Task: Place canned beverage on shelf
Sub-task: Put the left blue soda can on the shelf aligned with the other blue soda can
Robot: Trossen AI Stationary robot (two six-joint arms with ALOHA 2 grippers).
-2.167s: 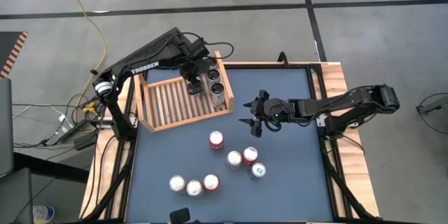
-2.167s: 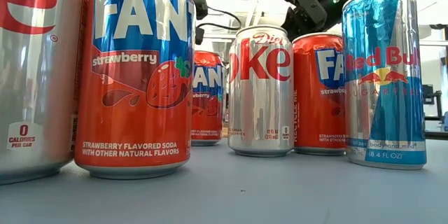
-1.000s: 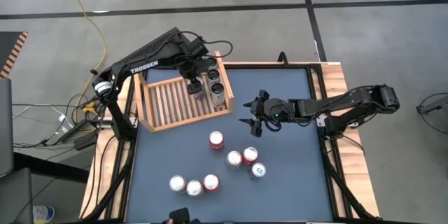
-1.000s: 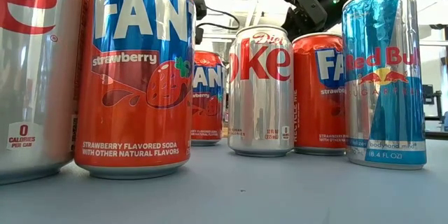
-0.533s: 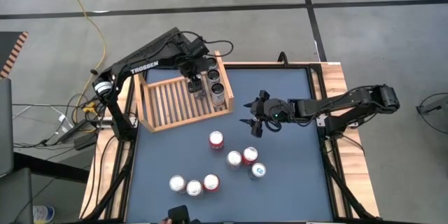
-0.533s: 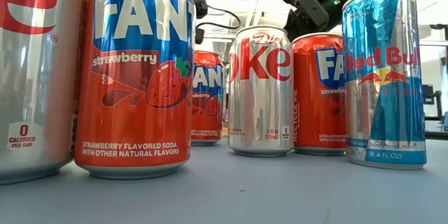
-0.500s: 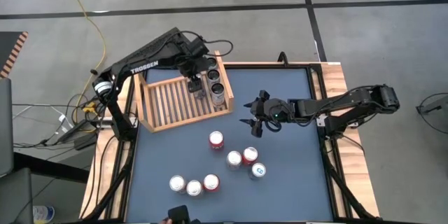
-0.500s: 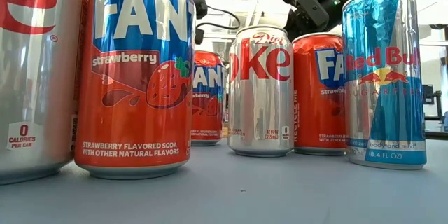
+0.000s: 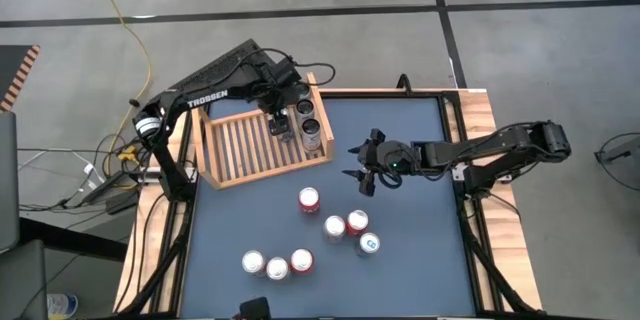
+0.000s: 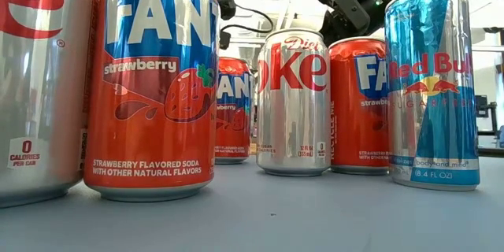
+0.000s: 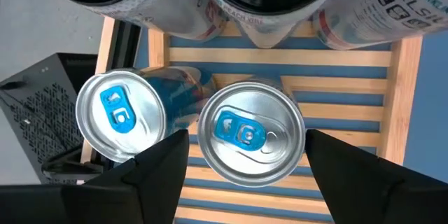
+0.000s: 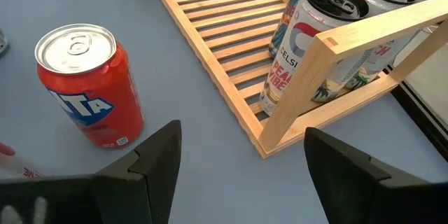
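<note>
The light-wood slatted shelf [image 9: 250, 148] lies at the table's far left. Several cans [image 9: 309, 125] stand on its right end. My left gripper [image 9: 282, 126] hangs over them, pointing steeply down and open. In the left wrist view its fingers stand on either side of the top of a silver can with a blue tab [image 11: 250, 131]. A second blue-tab can [image 11: 120, 115] stands beside that can. My right gripper [image 9: 357, 167] waits open above the table's middle and holds nothing. The shelf [image 12: 231, 42] lies ahead of it. My left gripper comes from above, one finger [image 11: 164, 171] on each side of the blue-tab can's top rim [image 11: 301, 136]. A thin gap shows at one finger, and the other sits right at the rim. I cannot tell whether either finger touches the can.
Several loose cans stand on the blue mat toward the near edge, among them a Fanta can [image 9: 309, 199] and a Red Bull can [image 9: 368, 244]. A Fanta can [image 12: 87, 84] stands close to my right gripper. A black ridged box [image 11: 42, 112] sits beside the shelf's outer board.
My left gripper has tipped slightly where it hangs over the shelf's cans, without leaving its place. The cans and my right arm stand as before.
</note>
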